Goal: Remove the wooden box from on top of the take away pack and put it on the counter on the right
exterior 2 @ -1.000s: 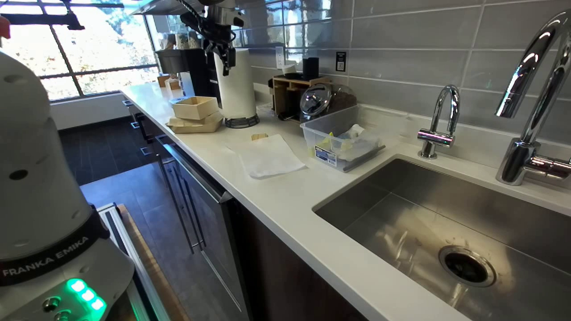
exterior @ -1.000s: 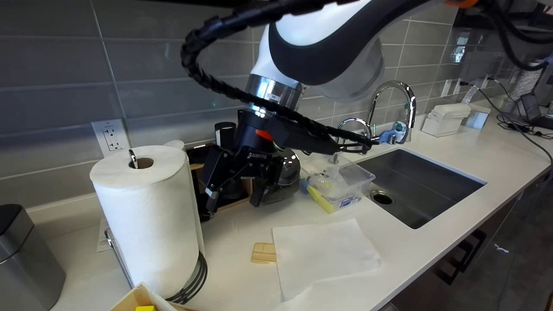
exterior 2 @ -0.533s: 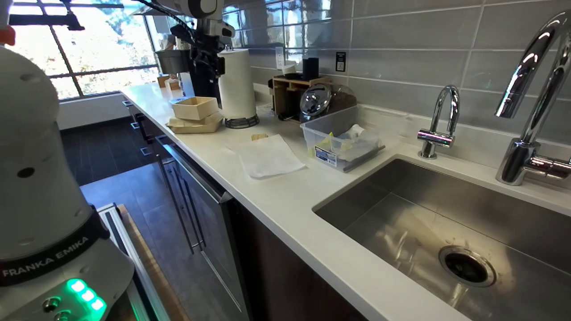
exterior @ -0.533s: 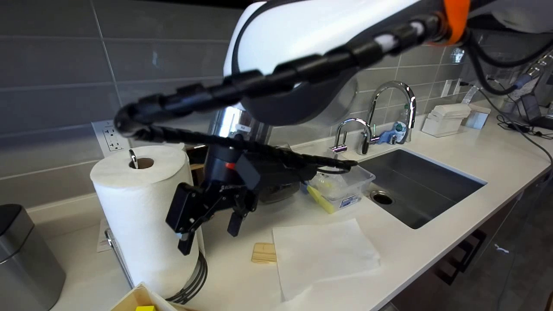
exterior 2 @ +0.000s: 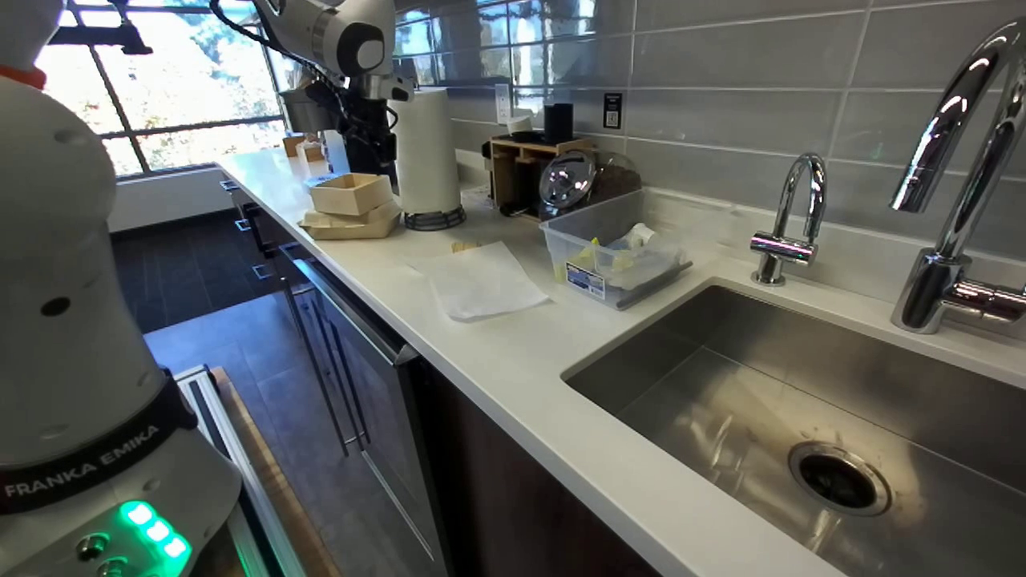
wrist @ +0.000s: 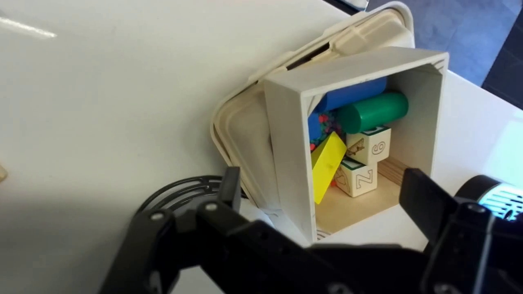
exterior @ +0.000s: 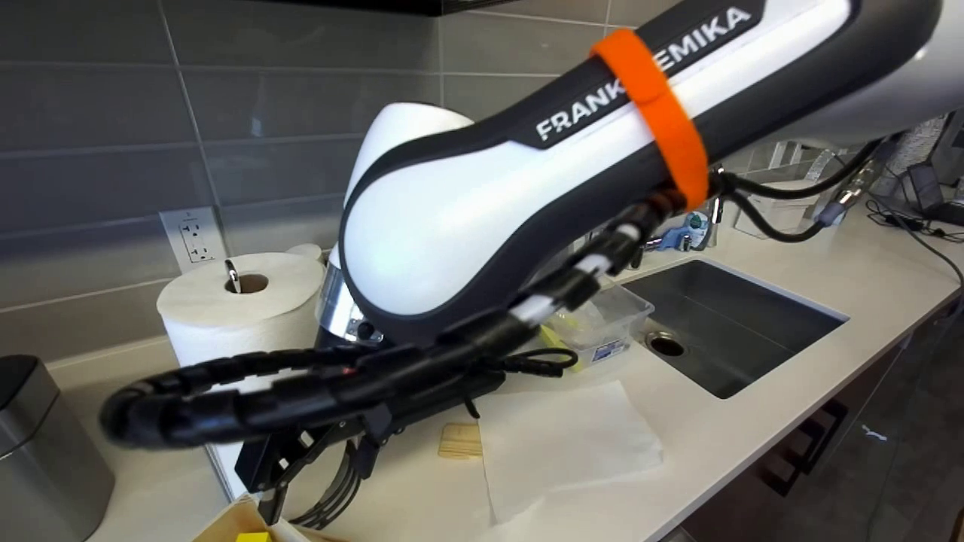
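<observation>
1. In an exterior view: note black two-finger Robotiq gripper (exterior: 319,484) lower and further toward picture left than a second ago, brought down across the tall white paper towel roll (exterior: 237,335). See one fingertip overlapping the rim of the small square open-topped box of pale wood (exterior: 230,522), mostly cut off by the lower edge. Cannot tell contact from this angle.

2. In an exterior view: find the same descent, now ending just above the box's right side as pictured, depth unclear. Find box unmoved, resting on the beige moulded take-away pack (exterior 2: 353,228), itself on the long smooth off-white counter (exterior 2: 497,353). Record removal as not yet begun.

3. In the wrist view: observe jaws wide, holding nothing, with box beyond the fingertips and skewed on the pack. Log flat-sided yellow block (wrist: 329,163), green cylinder (wrist: 374,111) and pale marked cubes (wrist: 361,179) inside.

4. Wrist view, bearing on task: judge approach nearly finished, grasp pending. Expect to need one wall lined up between the fingers before closing; cannot judge opening against box width. Keep level on the lift, or risk spilling contents.
</observation>
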